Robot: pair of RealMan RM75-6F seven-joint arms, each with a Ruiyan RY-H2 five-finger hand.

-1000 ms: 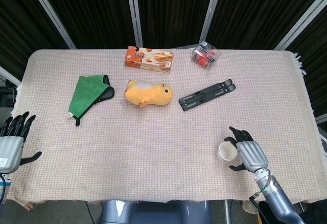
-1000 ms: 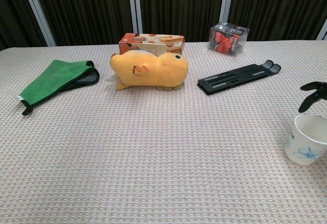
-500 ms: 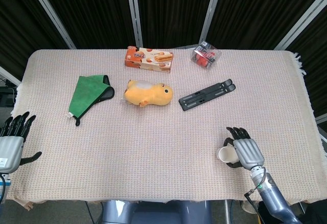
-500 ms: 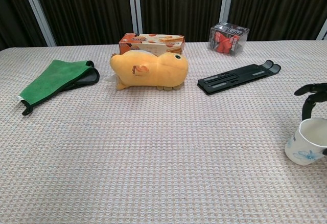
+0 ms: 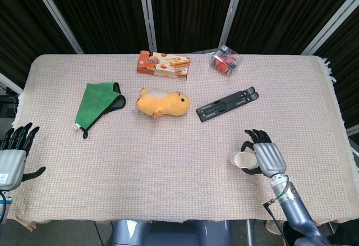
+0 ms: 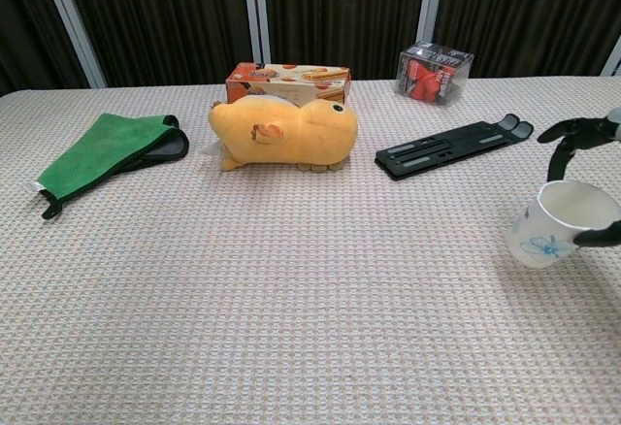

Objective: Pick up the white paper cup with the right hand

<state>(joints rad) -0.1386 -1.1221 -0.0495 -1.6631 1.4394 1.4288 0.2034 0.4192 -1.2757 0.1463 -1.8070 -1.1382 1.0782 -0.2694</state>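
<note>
At five o'clock on the beige woven tablecloth (image 5: 179, 162), the right hand (image 5: 263, 157) wraps its fingers around the tilted white paper cup with blue print (image 6: 555, 221). At eight o'clock, the left hand (image 5: 12, 153) rests with fingers spread, empty.

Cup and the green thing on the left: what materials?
White cup: apparently paper, matte, thin rim, blue flower print; the right hand holds it tilted. Green cloth: soft fabric, likely microfibre, folded flat with dark edging, no sheen.
</note>
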